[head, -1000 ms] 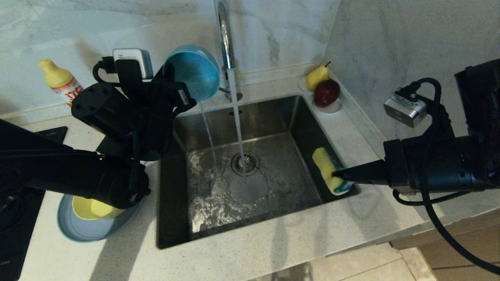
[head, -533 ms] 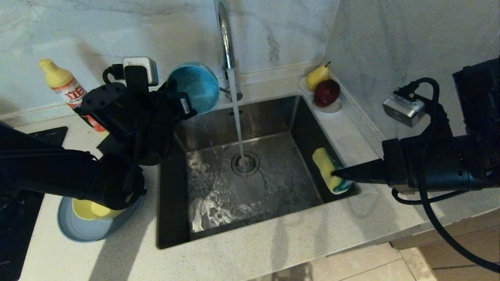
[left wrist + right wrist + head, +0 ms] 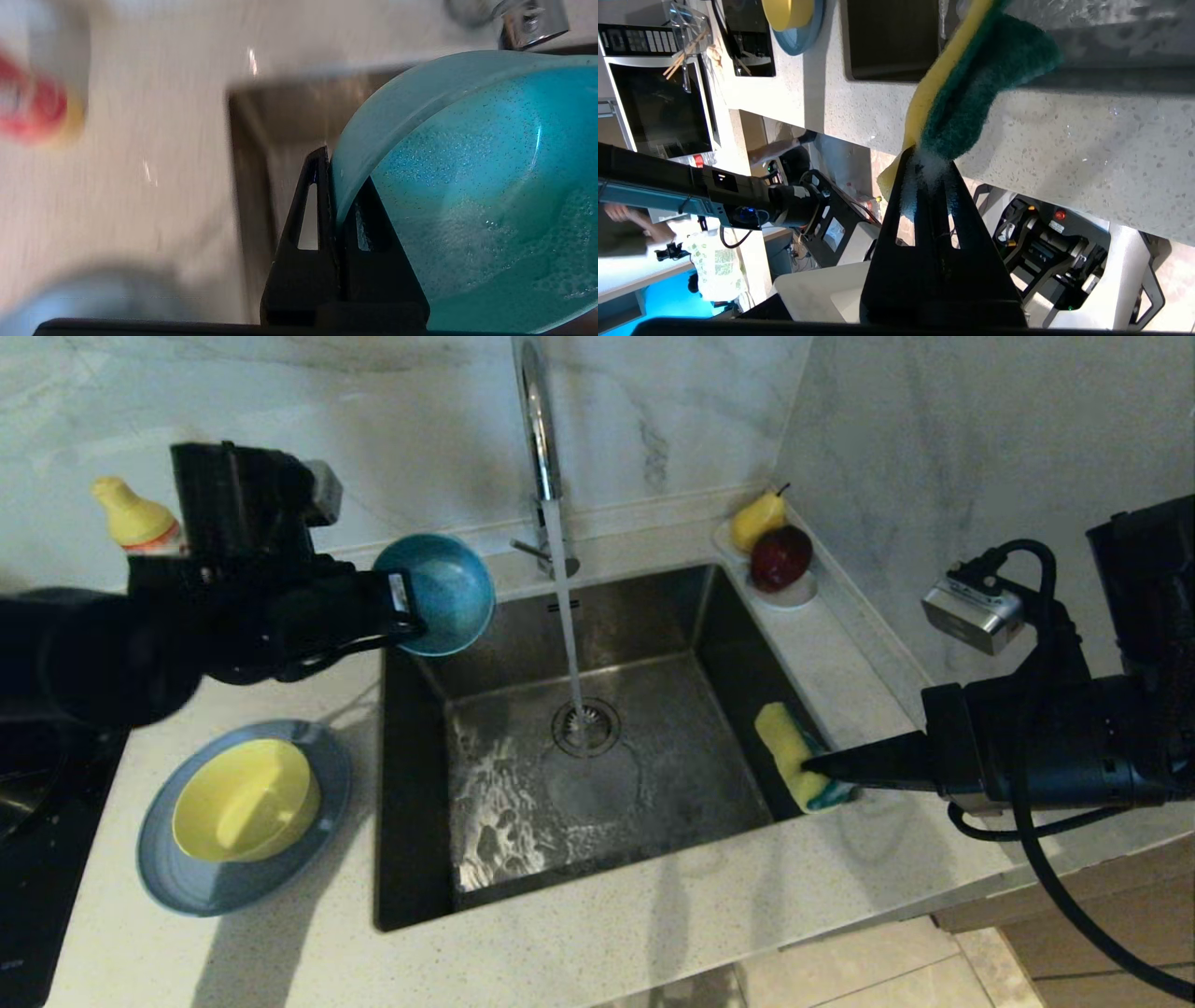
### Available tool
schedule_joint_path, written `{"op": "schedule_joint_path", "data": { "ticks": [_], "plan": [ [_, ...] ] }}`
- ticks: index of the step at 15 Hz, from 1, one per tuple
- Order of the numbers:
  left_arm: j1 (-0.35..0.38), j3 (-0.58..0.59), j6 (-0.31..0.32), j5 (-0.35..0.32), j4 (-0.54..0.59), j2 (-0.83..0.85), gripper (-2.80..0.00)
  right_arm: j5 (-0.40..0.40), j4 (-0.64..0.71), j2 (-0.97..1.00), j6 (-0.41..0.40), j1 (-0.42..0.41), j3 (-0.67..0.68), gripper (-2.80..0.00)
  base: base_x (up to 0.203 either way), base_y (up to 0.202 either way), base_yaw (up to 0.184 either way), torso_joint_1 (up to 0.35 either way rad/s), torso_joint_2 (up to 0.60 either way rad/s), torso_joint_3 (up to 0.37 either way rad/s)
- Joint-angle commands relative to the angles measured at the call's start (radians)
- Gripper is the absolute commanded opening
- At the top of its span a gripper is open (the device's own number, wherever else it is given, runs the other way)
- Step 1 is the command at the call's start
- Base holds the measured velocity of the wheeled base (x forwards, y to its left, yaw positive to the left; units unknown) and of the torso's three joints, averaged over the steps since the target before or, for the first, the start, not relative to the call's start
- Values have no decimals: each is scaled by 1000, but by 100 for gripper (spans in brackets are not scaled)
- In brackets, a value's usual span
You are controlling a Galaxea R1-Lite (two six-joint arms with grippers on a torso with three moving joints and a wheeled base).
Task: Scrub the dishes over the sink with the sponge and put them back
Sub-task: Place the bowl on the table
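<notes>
My left gripper is shut on the rim of the teal-blue bowl, holding it open side up over the back left corner of the sink. In the left wrist view the fingers pinch the wet bowl wall, one inside and one outside. The yellow bowl sits in the grey-blue plate on the counter left of the sink. My right gripper is shut on the sponge at the sink's right edge. The sponge shows its green face and yellow foam, with suds at the gripper.
Water runs from the chrome faucet onto the drain strainer. A yellow-capped soap bottle stands behind my left arm. A white dish with a pear and an apple sits at the back right corner. A black cooktop lies far left.
My left wrist has rolled, turning the teal-blue bowl from tipped and pouring to open side up, and lower. The arm has swung off the plate, uncovering the yellow bowl. The right arm stayed still.
</notes>
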Motion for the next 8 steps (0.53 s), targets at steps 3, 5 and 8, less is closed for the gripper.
{"op": "schedule_joint_path", "data": {
  "ticks": [3,5,8],
  "plan": [
    [103,-344,-260,-236,811,-68,-280,0,1,-8,0,-10,24,-280,0,0,0,0,0,0],
    [168,-369,-302,-278,869,-103,-280,0,2,-6,0,-18,32,-280,0,0,0,0,0,0],
    [279,-383,-355,-276,887,-121,-280,-3,2,-5,-5,-29,36,-280,0,0,0,0,0,0]
  ]
}}
